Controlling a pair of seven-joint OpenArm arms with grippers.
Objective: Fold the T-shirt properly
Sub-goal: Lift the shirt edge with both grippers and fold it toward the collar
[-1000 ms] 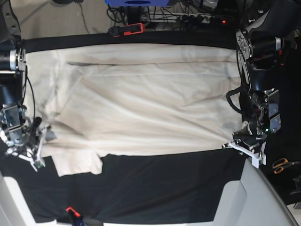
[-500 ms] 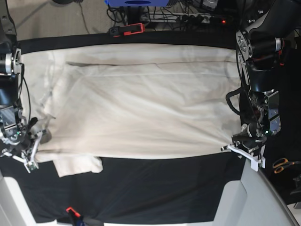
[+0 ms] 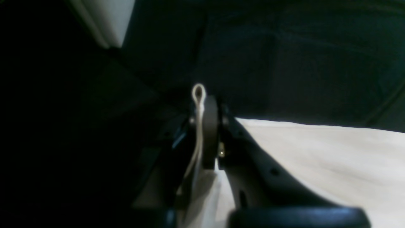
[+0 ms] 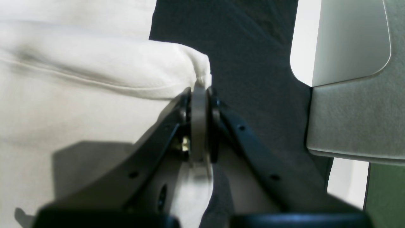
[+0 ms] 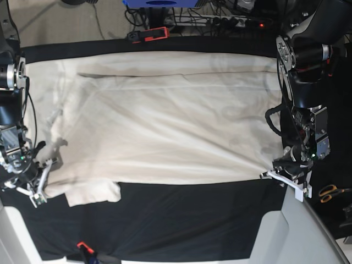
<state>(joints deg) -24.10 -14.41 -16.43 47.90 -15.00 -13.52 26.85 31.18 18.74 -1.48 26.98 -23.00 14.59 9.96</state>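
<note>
So the big cream, slightly wrinkled short-sleeved cotton T-shirt [image 5: 159, 118] is spread flat across the far half of the black table cloth [image 5: 181, 220], stretched almost from one side edge of the table to the other, with its far edge lying along the cloth's far edge. One sleeve pokes out toward the near edge by the shirt's corner on the base view's left.

The left gripper [image 5: 281, 175] sits at the shirt's near corner on the base view's right, its arm coming down from above with the wrist bent low over the cloth. Its jaws are pressed together with a thin loop of cream fabric [image 3: 198, 95] sticking out between the tips, so it's pinching the shirt's edge.

The right gripper [image 5: 34, 181] is at the opposite near corner, forearm hanging roughly vertical and wrist tipped down. Jaws are squeezed together there too, clamping a folded bit of the shirt's hem [image 4: 177, 71].

There's an orange-and-black clamp [image 5: 147, 35] on the table's far edge and orange-handled scissors [image 5: 330, 193] off to the side beyond the left arm.
</note>
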